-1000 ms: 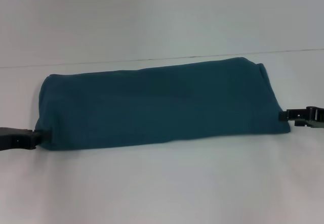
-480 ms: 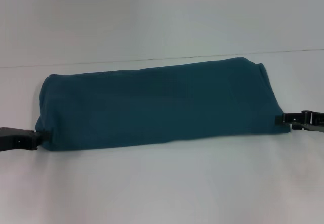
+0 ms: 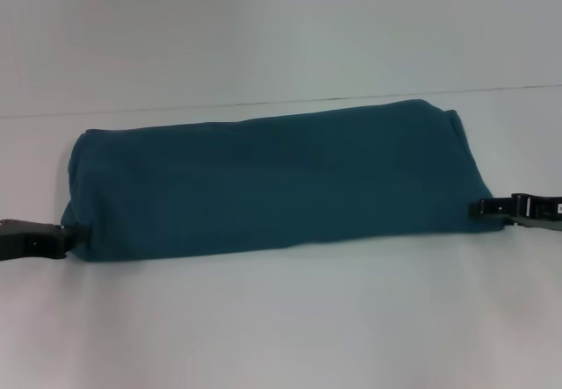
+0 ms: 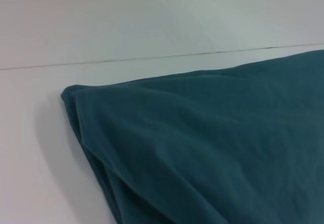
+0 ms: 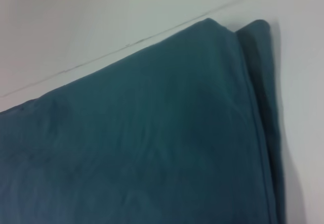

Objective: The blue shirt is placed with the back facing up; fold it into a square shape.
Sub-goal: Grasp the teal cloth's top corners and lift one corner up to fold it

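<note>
- The blue shirt (image 3: pixel 272 178): dark teal, plain side up, folded into a long band lying across the white bench (image 3: pixel 281 319).
- Left gripper (image 3: pixel 61 235): at the band's near-left corner; grip state indeterminate.
- Right gripper (image 3: pixel 481 207): at the near-right corner; grip state indeterminate.

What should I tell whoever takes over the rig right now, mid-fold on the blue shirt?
Left gripper: low at the shirt's near left corner, touching the fabric edge.
Right gripper: low at the near right corner, at the edge.
Blue shirt: lies on the white table as a long band running left to right, plain side up, no lettering showing.
Done: folded lengthwise into a strip.
Left: probably fold the ends across to make it square, then flatten it.
</note>
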Controlling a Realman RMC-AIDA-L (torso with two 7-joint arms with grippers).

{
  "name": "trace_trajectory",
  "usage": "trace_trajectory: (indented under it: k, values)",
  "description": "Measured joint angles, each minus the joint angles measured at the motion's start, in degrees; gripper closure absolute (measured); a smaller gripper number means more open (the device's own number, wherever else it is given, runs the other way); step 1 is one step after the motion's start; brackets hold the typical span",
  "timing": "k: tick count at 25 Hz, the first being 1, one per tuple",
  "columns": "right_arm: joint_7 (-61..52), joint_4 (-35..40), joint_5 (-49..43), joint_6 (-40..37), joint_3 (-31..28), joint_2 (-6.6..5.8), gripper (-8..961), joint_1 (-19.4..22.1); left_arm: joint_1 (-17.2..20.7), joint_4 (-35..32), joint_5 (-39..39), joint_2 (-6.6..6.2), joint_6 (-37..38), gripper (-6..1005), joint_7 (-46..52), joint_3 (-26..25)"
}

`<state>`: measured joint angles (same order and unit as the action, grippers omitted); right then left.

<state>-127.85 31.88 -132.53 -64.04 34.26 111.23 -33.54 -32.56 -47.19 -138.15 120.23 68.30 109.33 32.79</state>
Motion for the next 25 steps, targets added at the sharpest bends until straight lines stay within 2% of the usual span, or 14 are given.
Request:
trace_trajectory:
  k: [21, 25]
  values:
    - [0.08, -0.16, 0.08, 1.48, 0.14, 0.61, 317, -0.7, -0.65, 0.22, -0.8, -0.25, -0.71, 998, 0.0, 0.08]
    - [-0.03, -0.13, 0.12, 0.87, 0.24, 0.64, 531, -0.73, -0.66, 0.19, -0.88, -0.26, -0.72, 998, 0.0, 0.08]
